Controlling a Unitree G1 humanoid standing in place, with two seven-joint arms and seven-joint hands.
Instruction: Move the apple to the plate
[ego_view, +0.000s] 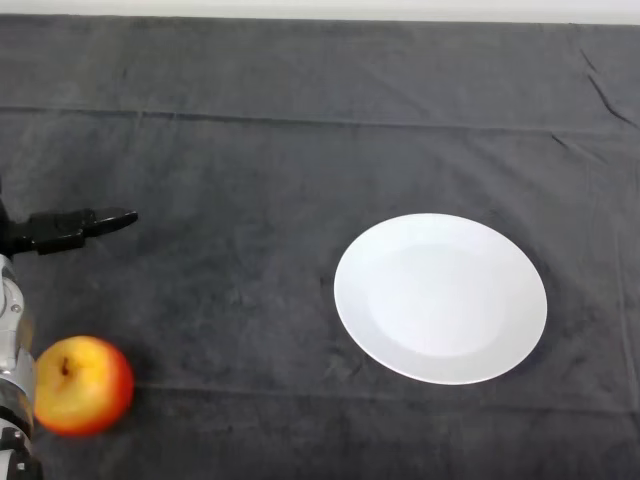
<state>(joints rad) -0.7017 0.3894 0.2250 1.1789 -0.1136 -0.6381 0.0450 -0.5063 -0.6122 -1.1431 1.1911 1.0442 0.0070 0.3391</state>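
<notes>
A red and yellow apple (83, 386) lies on the dark cloth at the lower left, stem side facing up and left. A white round plate (440, 297) lies bare to the right of centre. My left hand (62, 230) is at the left edge, above the apple and apart from it. Its fingers stretch out straight to the right and hold nothing. The silver-grey arm (12, 350) runs down the left edge, just beside the apple.
The dark cloth (250, 150) covers the whole table, with fold lines across the back and front. A pale strip (320, 8) runs along the far edge.
</notes>
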